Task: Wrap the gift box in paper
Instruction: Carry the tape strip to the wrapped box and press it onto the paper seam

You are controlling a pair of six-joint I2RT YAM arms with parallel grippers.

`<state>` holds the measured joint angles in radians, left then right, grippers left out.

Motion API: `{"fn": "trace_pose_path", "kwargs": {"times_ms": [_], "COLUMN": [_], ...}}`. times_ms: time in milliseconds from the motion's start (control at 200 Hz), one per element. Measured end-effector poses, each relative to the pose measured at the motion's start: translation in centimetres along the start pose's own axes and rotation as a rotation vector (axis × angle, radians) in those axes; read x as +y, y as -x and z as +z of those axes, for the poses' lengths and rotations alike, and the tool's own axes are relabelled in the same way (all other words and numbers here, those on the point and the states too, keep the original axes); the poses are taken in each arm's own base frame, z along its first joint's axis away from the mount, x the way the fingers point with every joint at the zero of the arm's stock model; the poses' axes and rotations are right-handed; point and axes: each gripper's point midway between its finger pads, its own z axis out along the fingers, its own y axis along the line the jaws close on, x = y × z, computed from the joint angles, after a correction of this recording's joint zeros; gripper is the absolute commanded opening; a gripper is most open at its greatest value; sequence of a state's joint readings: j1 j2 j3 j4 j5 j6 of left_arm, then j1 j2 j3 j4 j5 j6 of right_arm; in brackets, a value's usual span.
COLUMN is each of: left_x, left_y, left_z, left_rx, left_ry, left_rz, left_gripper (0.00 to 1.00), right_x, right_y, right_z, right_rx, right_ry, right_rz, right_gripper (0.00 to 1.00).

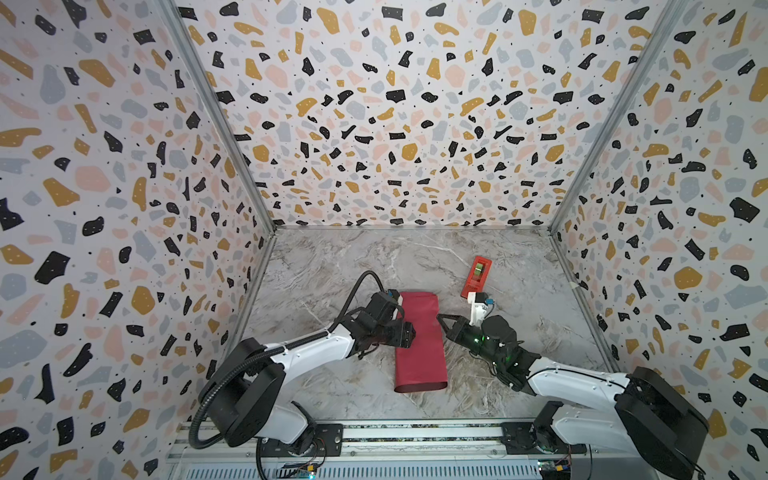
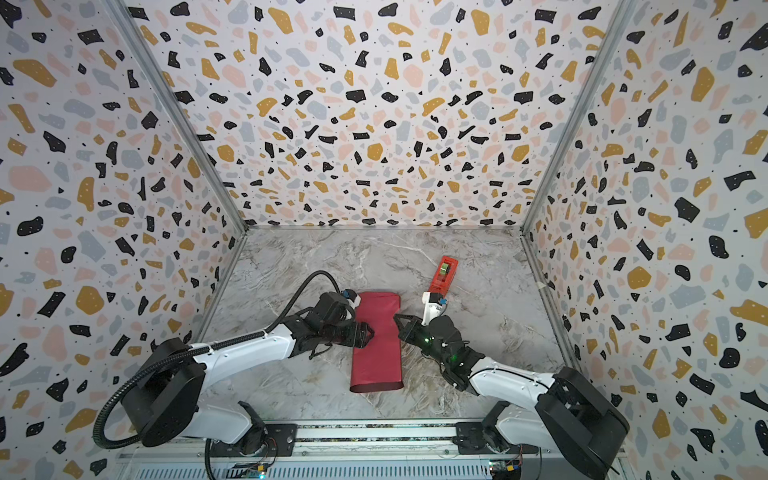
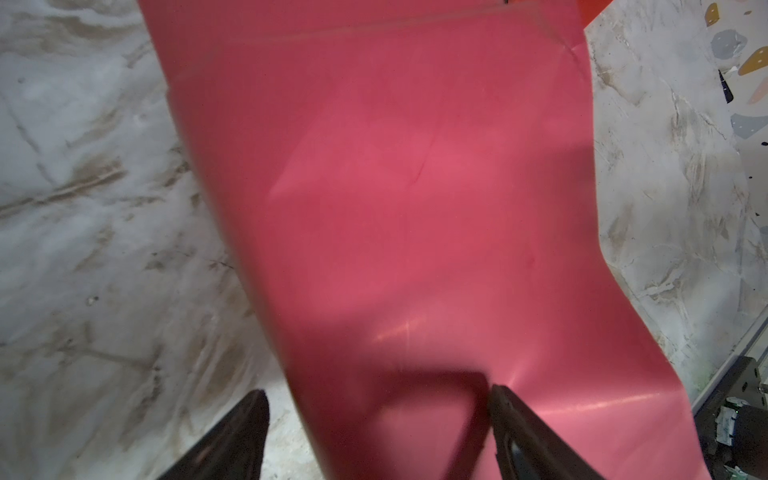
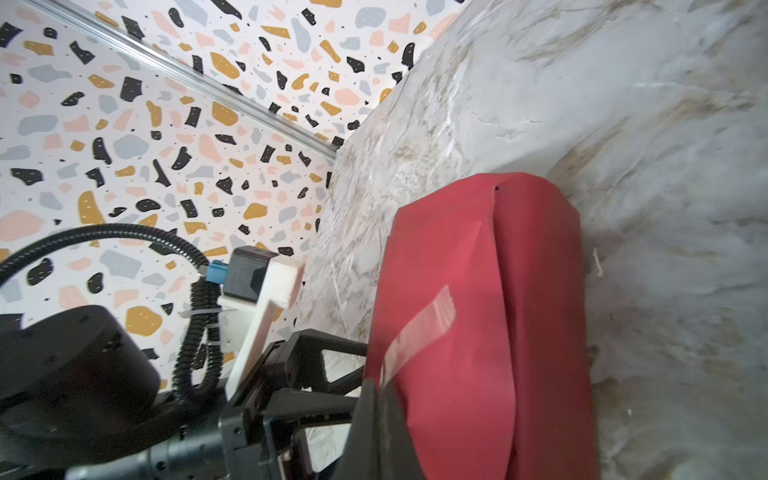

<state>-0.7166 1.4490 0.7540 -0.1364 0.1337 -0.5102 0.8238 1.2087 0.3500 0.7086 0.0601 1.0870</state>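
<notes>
The paper (image 1: pixel 419 353) (image 2: pixel 376 357) lies mid-table folded over into a long red tube, its overlap seam on top (image 4: pixel 498 266). The gift box is hidden under it. My left gripper (image 1: pixel 406 335) (image 2: pixel 368 335) is at the tube's left side, open. In the left wrist view one finger hangs over the table and the other over the paper (image 3: pixel 415 208), with the left gripper (image 3: pixel 378 392) straddling its edge. My right gripper (image 1: pixel 439 318) (image 2: pixel 397 318) (image 4: pixel 376 386) is at the tube's right side. It is shut on the end of a clear tape strip (image 4: pixel 419 328) that lies across the paper (image 4: pixel 478 353).
A red-orange tape dispenser (image 1: pixel 476 276) (image 2: pixel 444 274) stands behind my right gripper, toward the back right. Patterned walls close in the marble table (image 1: pixel 332 257) on three sides. The arms' rail (image 1: pixel 374 436) runs along the front edge.
</notes>
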Motion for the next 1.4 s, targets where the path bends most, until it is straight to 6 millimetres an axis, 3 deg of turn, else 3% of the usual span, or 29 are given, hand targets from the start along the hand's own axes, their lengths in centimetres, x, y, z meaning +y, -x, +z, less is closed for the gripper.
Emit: {"fn": "trace_pose_path", "kwargs": {"times_ms": [425,681,1397], "left_x": [0.0,-0.1,0.0], "left_y": [0.0,0.0,-0.1], "left_z": [0.0,0.0,0.1], "left_rx": [0.0,0.0,-0.001], "left_ry": [-0.001,-0.004,-0.006], "left_rz": [0.002,0.002,0.003], "left_gripper": [0.83,0.83,0.83], "right_x": [-3.0,-2.9,-5.4], "right_y": [-0.6,0.1,-1.5], "right_z": [1.1,1.2,1.4], "right_rx": [-0.127,-0.172,-0.137], "right_ry": [-0.17,-0.17,-0.215], "right_rz": [-0.051,-0.071,-0.092], "right_gripper": [0.0,0.0,0.0]}}
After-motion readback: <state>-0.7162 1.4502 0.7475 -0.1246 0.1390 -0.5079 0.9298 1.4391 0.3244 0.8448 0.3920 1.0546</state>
